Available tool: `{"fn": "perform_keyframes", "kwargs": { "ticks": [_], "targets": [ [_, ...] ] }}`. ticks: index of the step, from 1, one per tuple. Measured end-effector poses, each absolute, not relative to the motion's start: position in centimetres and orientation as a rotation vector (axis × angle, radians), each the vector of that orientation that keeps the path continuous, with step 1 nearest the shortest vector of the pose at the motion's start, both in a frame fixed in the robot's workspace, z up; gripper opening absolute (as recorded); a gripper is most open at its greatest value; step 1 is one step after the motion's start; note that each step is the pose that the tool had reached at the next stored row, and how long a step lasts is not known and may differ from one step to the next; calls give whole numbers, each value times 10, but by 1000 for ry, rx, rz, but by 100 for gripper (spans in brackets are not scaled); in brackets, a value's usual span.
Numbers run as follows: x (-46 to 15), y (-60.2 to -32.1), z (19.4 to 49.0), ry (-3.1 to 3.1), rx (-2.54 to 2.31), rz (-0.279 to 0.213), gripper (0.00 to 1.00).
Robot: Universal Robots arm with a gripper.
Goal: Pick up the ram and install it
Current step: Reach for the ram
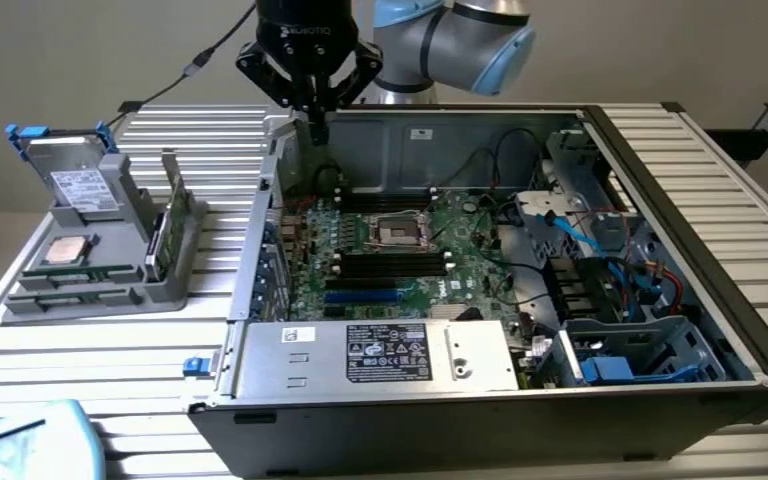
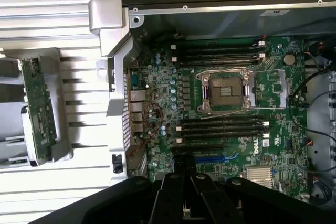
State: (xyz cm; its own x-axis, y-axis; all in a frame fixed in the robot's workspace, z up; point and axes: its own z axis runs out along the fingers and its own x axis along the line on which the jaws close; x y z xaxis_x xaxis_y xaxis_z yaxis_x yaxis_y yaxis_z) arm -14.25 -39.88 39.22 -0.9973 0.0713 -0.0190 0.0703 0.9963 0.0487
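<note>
My gripper (image 1: 315,126) hangs shut with nothing between its fingers, above the back left corner of the open computer case (image 1: 704,250). In the wrist view the gripper (image 2: 184,176) sits over the motherboard (image 2: 157,77), whose black memory slots (image 2: 220,128) flank the empty processor socket (image 2: 224,88). The ram (image 1: 85,272), a long narrow green stick, lies in a slot of the grey holder (image 1: 124,225) on the exterior view's left, well away from the gripper. A similar stick (image 1: 72,297) lies just in front of it.
The holder also carries a silver processor chip (image 1: 64,250), a hard drive (image 1: 80,185) and a broader green card (image 1: 157,240) standing on edge, the card (image 2: 38,108) showing beside the case wall. Cables (image 1: 598,230) and a power supply (image 1: 384,355) crowd the case.
</note>
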Motion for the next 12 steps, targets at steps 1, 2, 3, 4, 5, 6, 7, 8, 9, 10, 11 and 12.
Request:
{"fn": "perform_keyframes", "kwargs": {
  "ticks": [1, 2, 3, 4, 5, 6, 7, 8, 9, 10, 11, 12],
  "targets": [
    [-147, -399, 392, 3118, 111, 75, 10],
    [-152, -399, 392, 3118, 111, 75, 10],
    [-156, -399, 392, 3118, 111, 75, 10],
    [-160, -399, 392, 3119, 111, 75, 10],
    [-165, -399, 391, 3119, 111, 75, 10],
    [-170, -399, 391, 3120, 111, 75, 10],
    [-175, -399, 391, 3121, 111, 75, 10],
    [-179, -399, 390, 3121, 111, 75, 10],
    [-183, -399, 390, 3122, 111, 75, 10],
    [-188, -399, 389, 3123, 111, 75, 10],
    [-193, -399, 388, 3124, 111, 75, 10],
    [-197, -399, 388, 3125, 111, 75, 10]
  ]
}}
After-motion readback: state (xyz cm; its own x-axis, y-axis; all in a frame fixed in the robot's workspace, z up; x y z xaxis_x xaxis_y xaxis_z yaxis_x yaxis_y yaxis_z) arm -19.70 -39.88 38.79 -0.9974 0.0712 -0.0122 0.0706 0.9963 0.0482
